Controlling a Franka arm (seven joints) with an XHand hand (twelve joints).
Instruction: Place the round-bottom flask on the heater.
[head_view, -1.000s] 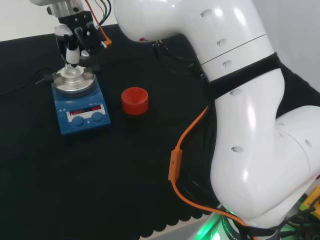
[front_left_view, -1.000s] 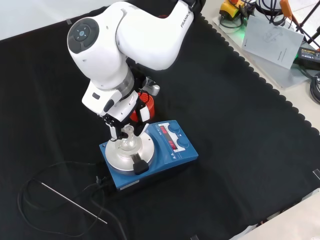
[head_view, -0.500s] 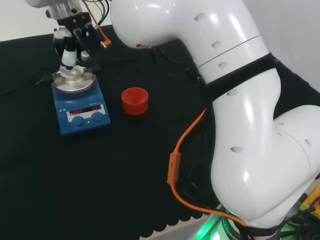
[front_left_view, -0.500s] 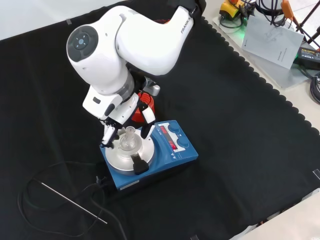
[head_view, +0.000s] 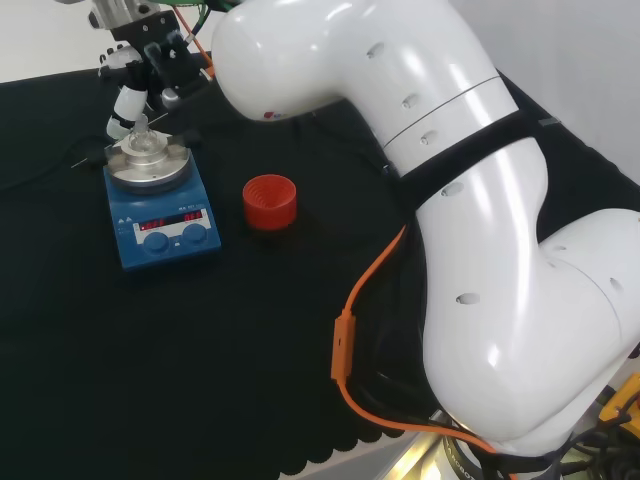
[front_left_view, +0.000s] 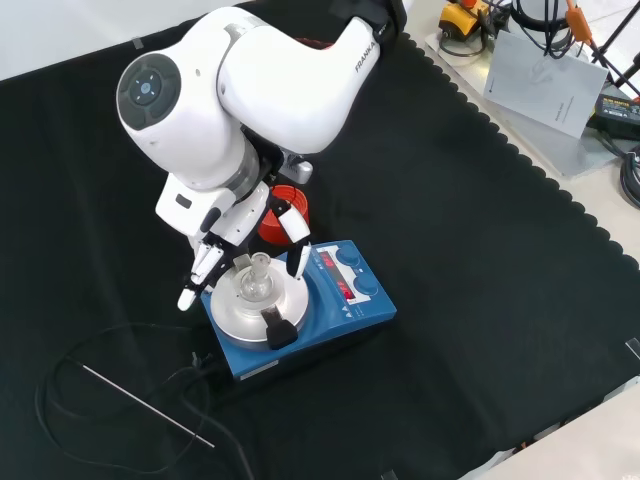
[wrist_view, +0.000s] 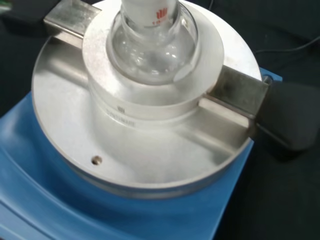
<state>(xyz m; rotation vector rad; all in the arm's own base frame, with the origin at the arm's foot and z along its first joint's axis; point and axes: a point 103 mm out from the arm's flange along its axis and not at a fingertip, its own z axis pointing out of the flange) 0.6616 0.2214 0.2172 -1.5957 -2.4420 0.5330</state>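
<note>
1. Nearest in the front view: thin metal rod (front_left_view: 145, 404) with its black cable lying on the black cloth-covered surface (front_left_view: 480, 300), at lower left.
2. Just beyond, blue square heater with a round silver top plate (front_left_view: 296, 318); two blue knobs and a red display on its right-hand side in that view, a black-handled clamp at the plate's near edge.
3. Seated upright in the plate's raised metal ring: clear glass round-bottom flask (front_left_view: 257, 284), neck pointing up, bulb resting in the ring's hollow. Same flask (wrist_view: 152, 42) seen close in the wrist view, bulb cupped by the ring; nothing plainly visible inside.
4. Above and around the flask, black and white hand (front_left_view: 232, 236), fingers spread and straight, apart from the glass. One finger hanging off to the left of the plate in the front view, another down on the right beside the flask's neck; flask between them, untouched.
5. In the head view, hand (head_view: 145, 62) raised above and slightly behind the heater (head_view: 160, 215), flask (head_view: 140, 142) below it on the plate.
6. Behind the heater in the front view, partly hidden by the hand: red ribbed ring stand (front_left_view: 288, 211). In the head view, the stand (head_view: 269, 201) sitting to the right of the heater, near it, with cloth between.
</note>
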